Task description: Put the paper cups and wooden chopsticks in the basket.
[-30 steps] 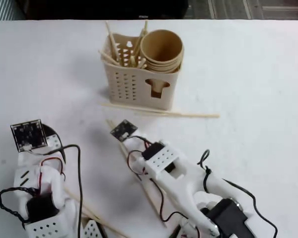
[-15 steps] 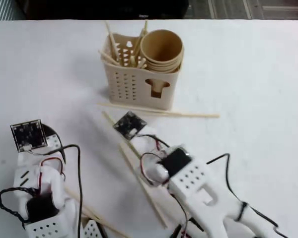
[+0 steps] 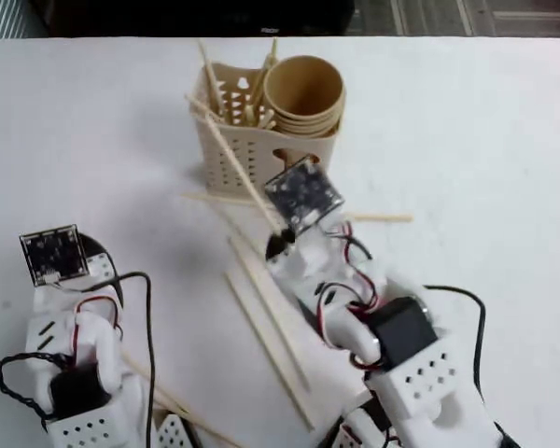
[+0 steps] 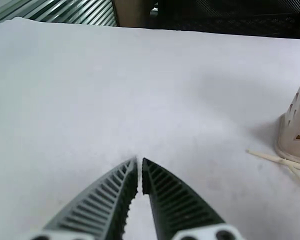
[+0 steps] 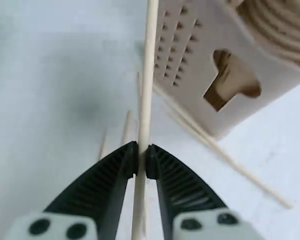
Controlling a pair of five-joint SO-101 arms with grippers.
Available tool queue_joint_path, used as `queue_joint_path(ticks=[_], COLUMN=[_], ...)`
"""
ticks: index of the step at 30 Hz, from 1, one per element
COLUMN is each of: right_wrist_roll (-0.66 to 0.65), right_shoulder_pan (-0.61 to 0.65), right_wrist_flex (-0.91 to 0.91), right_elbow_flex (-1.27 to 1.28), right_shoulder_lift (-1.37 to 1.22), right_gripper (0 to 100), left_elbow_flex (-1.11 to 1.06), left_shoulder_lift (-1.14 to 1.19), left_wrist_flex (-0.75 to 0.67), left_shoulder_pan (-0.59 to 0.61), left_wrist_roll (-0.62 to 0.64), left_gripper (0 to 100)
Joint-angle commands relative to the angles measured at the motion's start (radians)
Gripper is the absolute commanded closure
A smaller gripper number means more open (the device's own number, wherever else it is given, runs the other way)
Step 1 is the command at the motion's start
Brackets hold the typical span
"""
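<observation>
White table (image 3: 485, 131), high view: the basket (image 3: 247, 163) stands at the far middle, holding stacked paper cups (image 3: 303, 89) and several upright chopsticks (image 3: 212, 79); the right gripper (image 3: 280, 243) sits just in front of it; the held chopstick (image 3: 235, 161) slants up across the basket's front wall, its far end near the rim; two loose chopsticks lie along the basket's foot; a loose pair (image 3: 261, 301) lies beside the right arm; the left arm (image 3: 75, 373) is at the near left corner.

Left wrist view: the left gripper (image 4: 139, 164) has its fingers pressed together, nothing between them, over bare table; the basket's corner (image 4: 296, 130) is well off to one side.

Right wrist view supplies the grip itself: the right gripper (image 5: 141, 156) is clamped on the held chopstick (image 5: 149, 70) partway along its length; the basket's perforated wall (image 5: 190, 55) is just beyond; further sticks (image 5: 230, 160) lie flat on the table beneath.
</observation>
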State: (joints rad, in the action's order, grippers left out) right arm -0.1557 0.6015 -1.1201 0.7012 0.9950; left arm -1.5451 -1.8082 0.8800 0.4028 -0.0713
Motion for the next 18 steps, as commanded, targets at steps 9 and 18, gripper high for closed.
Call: queue_joint_path(ticks=[9,18], right_wrist_roll=[-0.006,-0.058], right_shoulder_pan=[-0.004,0.12], right_wrist_flex=[0.117,0.119], right_elbow_flex=[0.0,0.08], right_shoulder_lift=[-0.139,-0.455], right_gripper=[97.9,97.9], left_elbow_flex=[0.005,0.005], left_shoulder_lift=[-0.015,-0.015], left_wrist_flex=[0.005,0.005], left_shoulder_pan=[0.002,0.004], left_wrist_roll=[-0.009,-0.009], left_gripper=[96,96])
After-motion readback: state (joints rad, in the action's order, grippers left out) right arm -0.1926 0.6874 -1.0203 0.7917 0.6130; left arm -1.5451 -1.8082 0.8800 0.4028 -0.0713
